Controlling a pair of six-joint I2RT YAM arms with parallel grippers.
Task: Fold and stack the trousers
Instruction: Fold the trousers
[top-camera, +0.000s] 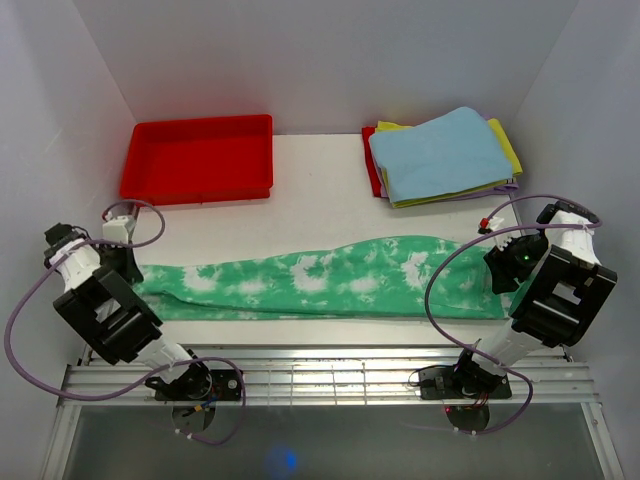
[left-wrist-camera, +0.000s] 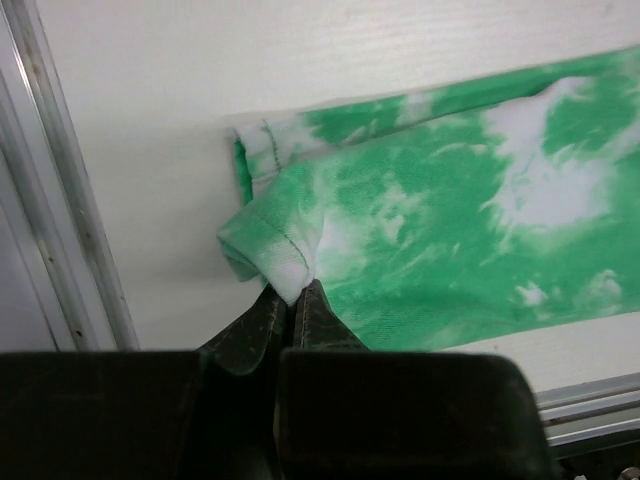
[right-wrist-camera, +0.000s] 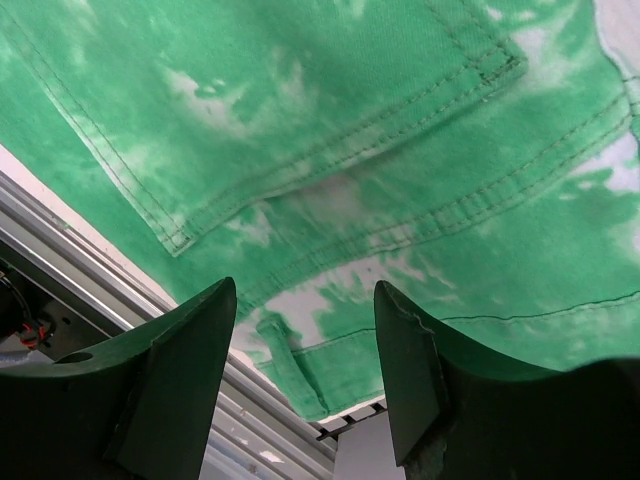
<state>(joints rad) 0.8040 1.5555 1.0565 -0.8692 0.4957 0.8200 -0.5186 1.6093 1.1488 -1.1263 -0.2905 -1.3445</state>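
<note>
The trousers (top-camera: 320, 280) are seen stretched out in a long band across the near part of the white table (top-camera: 320, 185). They run from the left arm to the right arm, just beyond the metal rail (top-camera: 330, 365) at the front edge. The fabric is bright green, mottled all over with white tie-dye blotches. The band is narrow at the left end, where the leg hems lie, and broadens toward the right, where the waist lies.

In the left wrist view a stitched hem corner is shown lifted and curled over, pinched between the closed fingertips of the left gripper (left-wrist-camera: 293, 300). In the right wrist view a sewn patch pocket, double seams and a belt loop are shown. The right gripper (right-wrist-camera: 305, 300) is held over the waist edge with its fingers well apart; whether they touch the fabric cannot be told.

At the far left of the table a red tray (top-camera: 200, 158) is placed. At the far right a stack of cloths (top-camera: 445, 155) is laid, light blue on top with yellow edges beneath.
</note>
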